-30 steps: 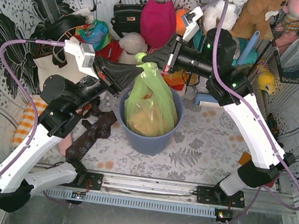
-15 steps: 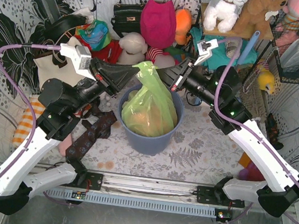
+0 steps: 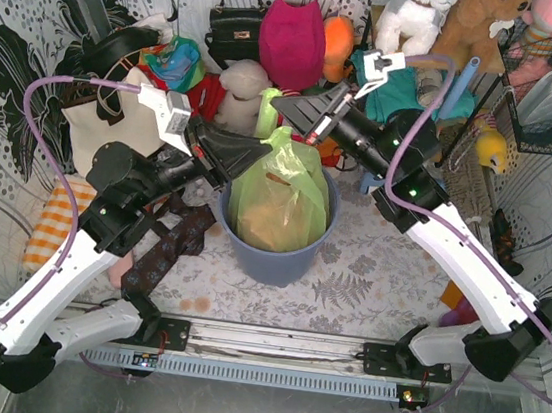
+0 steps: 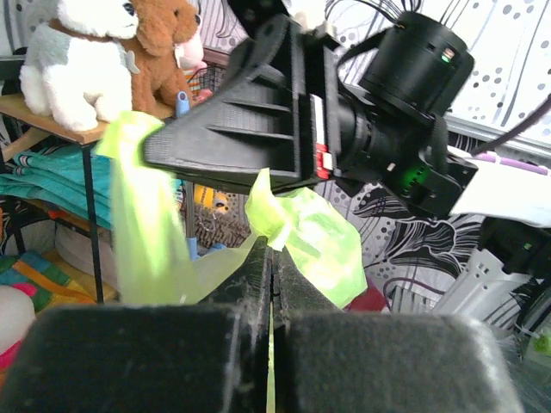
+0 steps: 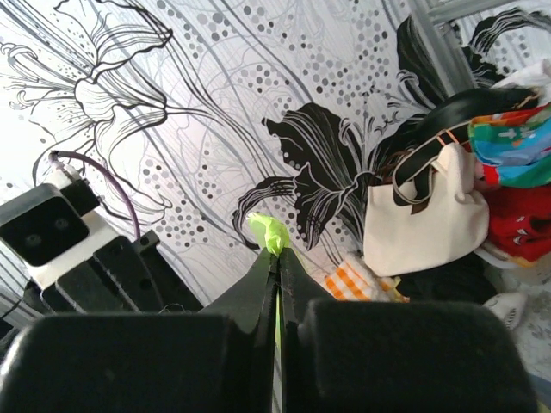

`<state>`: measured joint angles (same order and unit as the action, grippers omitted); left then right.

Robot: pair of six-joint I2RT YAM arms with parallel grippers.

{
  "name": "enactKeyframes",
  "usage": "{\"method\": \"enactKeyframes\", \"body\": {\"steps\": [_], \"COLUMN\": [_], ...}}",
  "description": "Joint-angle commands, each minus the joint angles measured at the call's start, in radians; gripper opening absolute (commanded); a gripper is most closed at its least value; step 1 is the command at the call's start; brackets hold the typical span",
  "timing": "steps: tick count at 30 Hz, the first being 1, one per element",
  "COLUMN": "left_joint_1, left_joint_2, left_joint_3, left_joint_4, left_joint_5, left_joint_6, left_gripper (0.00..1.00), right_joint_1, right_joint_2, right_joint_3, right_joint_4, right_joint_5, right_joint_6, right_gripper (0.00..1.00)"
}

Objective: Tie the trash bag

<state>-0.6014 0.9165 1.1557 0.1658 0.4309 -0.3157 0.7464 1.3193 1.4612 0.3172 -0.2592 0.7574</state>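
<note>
Both arms rise from their bases and bend inward over the middle of the table, elbows out to the sides. The left gripper [image 3: 264,152] points right, its fingers pressed together on a strip of the trash bag [image 3: 279,202]. The right gripper [image 3: 280,99] points left just beyond it, likewise pinched on the bag's film.

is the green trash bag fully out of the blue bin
No, the thin translucent lime-green plastic trash bag sits with its lower part inside the round blue-grey bin.
</note>
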Motion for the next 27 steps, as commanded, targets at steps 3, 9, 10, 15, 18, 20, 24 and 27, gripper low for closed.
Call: {"method": "enactKeyframes", "body": {"steps": [3, 9, 10, 15, 18, 20, 24, 27], "left_joint_1": [-0.003, -0.003, -0.003, -0.003, -0.003, -0.003, -0.003, -0.003], "left_joint_2": [-0.004, -0.001, 0.000, -0.010, -0.016, -0.020, -0.021, -0.017], "left_joint_3": [0.005, 0.012, 0.013, 0.007, 0.005, 0.004, -0.006, -0.013], "left_joint_4": [0.070, 0.099, 0.095, 0.074, 0.046, 0.023, 0.005, 0.002], "left_joint_5": [0.082, 0.171, 0.174, 0.156, 0.136, 0.119, 0.079, 0.060], "left_joint_6": [-0.015, -0.023, -0.023, -0.016, -0.005, 0.009, 0.024, 0.026], "left_gripper": [0.00, 0.00, 0.00, 0.00, 0.00, 0.00, 0.00, 0.00], "right_joint_1": [0.042, 0.082, 0.091, 0.118, 0.124, 0.126, 0.126, 0.126], "right_joint_2": [0.123, 0.276, 0.300, 0.423, 0.465, 0.468, 0.470, 0.466], "right_joint_3": [0.203, 0.407, 0.444, 0.606, 0.654, 0.647, 0.648, 0.657], "right_joint_4": [-0.059, -0.161, -0.177, -0.243, -0.269, -0.289, -0.349, -0.408], "right_joint_5": [-0.082, -0.174, -0.189, -0.275, -0.343, -0.369, -0.390, -0.364], "right_joint_6": [0.030, 0.044, 0.046, 0.067, 0.100, 0.115, 0.105, 0.071], "right_gripper": [0.00, 0.00, 0.00, 0.00, 0.00, 0.00, 0.00, 0.00]}}
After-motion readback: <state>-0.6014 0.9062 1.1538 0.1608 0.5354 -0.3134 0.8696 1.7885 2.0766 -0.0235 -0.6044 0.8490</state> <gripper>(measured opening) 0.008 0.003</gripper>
